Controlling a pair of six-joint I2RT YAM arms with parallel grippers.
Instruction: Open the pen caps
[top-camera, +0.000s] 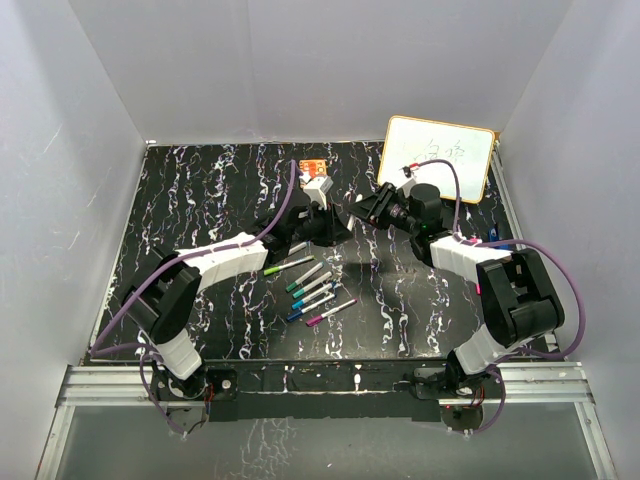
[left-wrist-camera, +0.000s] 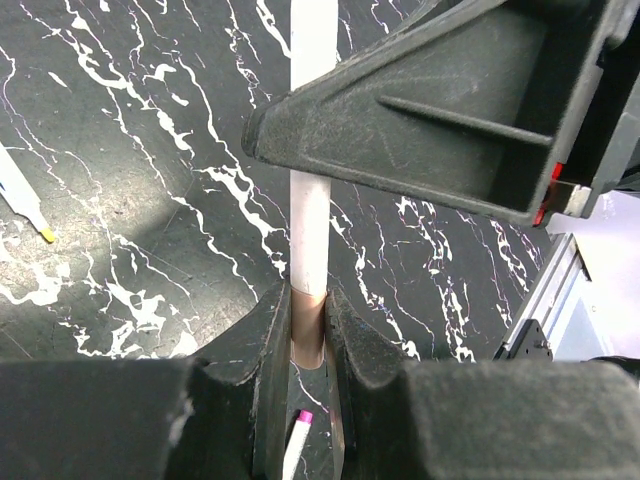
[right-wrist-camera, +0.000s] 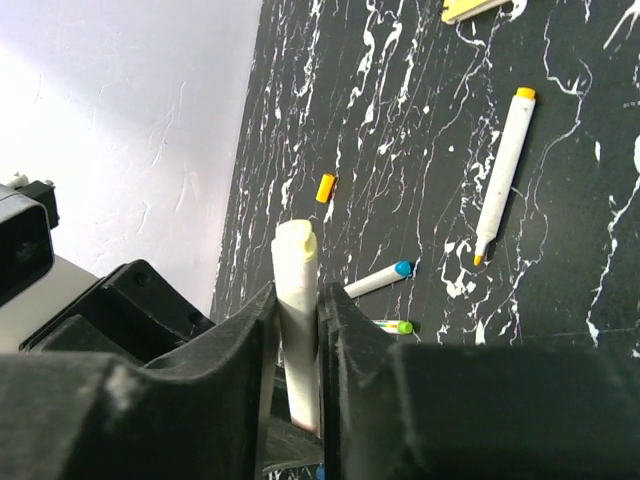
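Observation:
A white-barrelled pen (left-wrist-camera: 310, 230) stands between the jaws of my left gripper (left-wrist-camera: 308, 295), which is shut on its lower end. The same barrel runs up behind a finger of my right gripper (top-camera: 372, 208). In the right wrist view that pen (right-wrist-camera: 297, 262) sits clamped in my right gripper (right-wrist-camera: 297, 295), its pale yellow end sticking out past the fingertips. Both grippers meet above the mat's middle, with my left gripper (top-camera: 325, 215) just left of the right one. Several pens (top-camera: 310, 285) lie in a loose row below them. A small yellow cap (right-wrist-camera: 325, 187) lies alone on the mat.
An uncapped yellow-tipped pen (right-wrist-camera: 503, 170) lies apart from the row. A whiteboard (top-camera: 438, 158) leans at the back right. An orange block (top-camera: 313, 168) sits at the back centre. Grey walls enclose the black marbled mat (top-camera: 200, 200).

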